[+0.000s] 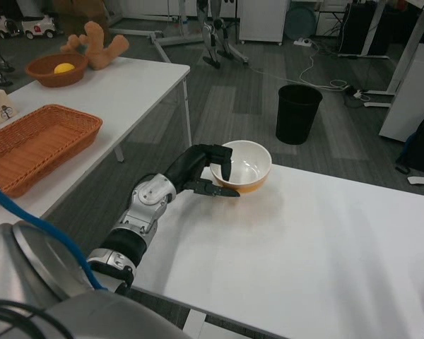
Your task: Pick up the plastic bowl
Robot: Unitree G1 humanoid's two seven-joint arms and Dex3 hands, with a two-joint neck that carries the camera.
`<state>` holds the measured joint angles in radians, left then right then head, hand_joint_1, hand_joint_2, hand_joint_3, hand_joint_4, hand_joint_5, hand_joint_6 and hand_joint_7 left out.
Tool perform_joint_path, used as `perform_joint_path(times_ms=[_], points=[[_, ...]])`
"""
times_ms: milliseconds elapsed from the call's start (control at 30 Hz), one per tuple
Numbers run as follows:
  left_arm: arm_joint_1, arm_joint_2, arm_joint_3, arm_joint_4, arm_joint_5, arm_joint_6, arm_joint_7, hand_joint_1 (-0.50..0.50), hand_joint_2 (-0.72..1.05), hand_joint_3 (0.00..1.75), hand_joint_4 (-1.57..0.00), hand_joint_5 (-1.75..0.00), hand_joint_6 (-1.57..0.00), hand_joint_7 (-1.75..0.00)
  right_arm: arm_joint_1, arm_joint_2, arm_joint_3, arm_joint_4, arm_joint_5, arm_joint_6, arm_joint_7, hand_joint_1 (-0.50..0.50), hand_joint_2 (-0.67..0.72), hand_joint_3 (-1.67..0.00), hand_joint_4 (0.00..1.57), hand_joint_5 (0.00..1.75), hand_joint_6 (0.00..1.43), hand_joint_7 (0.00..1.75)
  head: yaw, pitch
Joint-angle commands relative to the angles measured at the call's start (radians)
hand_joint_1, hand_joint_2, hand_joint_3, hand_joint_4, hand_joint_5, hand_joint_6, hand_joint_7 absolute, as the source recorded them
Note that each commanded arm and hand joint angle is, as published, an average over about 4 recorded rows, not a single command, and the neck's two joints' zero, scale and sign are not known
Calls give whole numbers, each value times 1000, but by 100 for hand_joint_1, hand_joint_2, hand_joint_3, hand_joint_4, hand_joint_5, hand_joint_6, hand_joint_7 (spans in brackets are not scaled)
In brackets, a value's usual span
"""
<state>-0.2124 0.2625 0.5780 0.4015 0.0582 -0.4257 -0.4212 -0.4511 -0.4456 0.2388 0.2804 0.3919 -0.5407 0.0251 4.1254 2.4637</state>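
Left hand grips plastic bowl by its near-left rim, fingers hooked inside, thumb under; bowl extends right of it.

Head view (sole camera) down over table

Across the white table, from three round to six o'clock of the plastic bowl, nothing obstructs; the left hand blocks its nine o'clock side.
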Motion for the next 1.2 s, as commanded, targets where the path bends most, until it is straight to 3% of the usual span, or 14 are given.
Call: perform_joint_path(times_ms=[33, 133, 367, 433, 533, 600, 733, 900, 1200], points=[[-32, 32, -50, -62, -29, 42, 1, -50, 100, 61, -97, -175, -134, -168, 11, 1, 1, 9, 7, -13, -2, -42, 47, 0, 0, 0, 0, 0, -135, 27], [-48, 39, -84, -89, -35, 62, 1, -50, 96, 61, -100, -175, -134, -168, 11, 2, 1, 13, 8, -13, -2, -42, 44, 0, 0, 0, 0, 0, -290, 45], [-96, 55, -186, -107, -58, 95, 1, -50, 96, 61, -101, -175, -134, -168, 2, -2, 1, 19, 8, -13, -2, -45, 46, 0, 0, 0, 0, 0, -785, 122], [-108, 51, -209, -104, -54, 100, 1, -50, 96, 61, -101, -175, -134, -168, -5, -3, 0, 23, 8, -13, -2, -43, 46, 0, 0, 0, 0, 0, -896, 141], [-127, 32, -231, -92, -39, 102, 0, -50, 96, 68, -101, -175, -134, -168, -12, -4, -3, 28, 8, -13, -2, -42, 44, 0, 0, 0, 0, 0, -1004, 176], [-137, 21, -239, -82, -20, 102, -1, -50, 96, 70, -101, -175, -134, -168, -15, -3, -4, 32, 9, -13, -2, -42, 42, 0, 0, 0, 0, 0, -1050, 193], [-163, 9, -254, -66, 10, 118, -1, -50, 96, 70, -101, -175, -134, -168, -24, 0, -6, 41, 12, -15, -2, -42, 41, 0, 0, 0, 0, 0, -1072, 216], [-189, 9, -272, -55, 22, 129, -3, -50, 96, 65, -101, -175, -134, -168, -44, 1, -6, 49, 12, -20, -2, -42, 47, 0, 0, 0, 0, 0, -1064, 231], [-202, 2, -284, -113, 58, 174, -18, -50, 96, 70, -101, -175, -131, -168, -87, -5, 2, 52, 10, -30, -5, -44, 41, 0, 0, 0, 0, 0, -1013, 253]])
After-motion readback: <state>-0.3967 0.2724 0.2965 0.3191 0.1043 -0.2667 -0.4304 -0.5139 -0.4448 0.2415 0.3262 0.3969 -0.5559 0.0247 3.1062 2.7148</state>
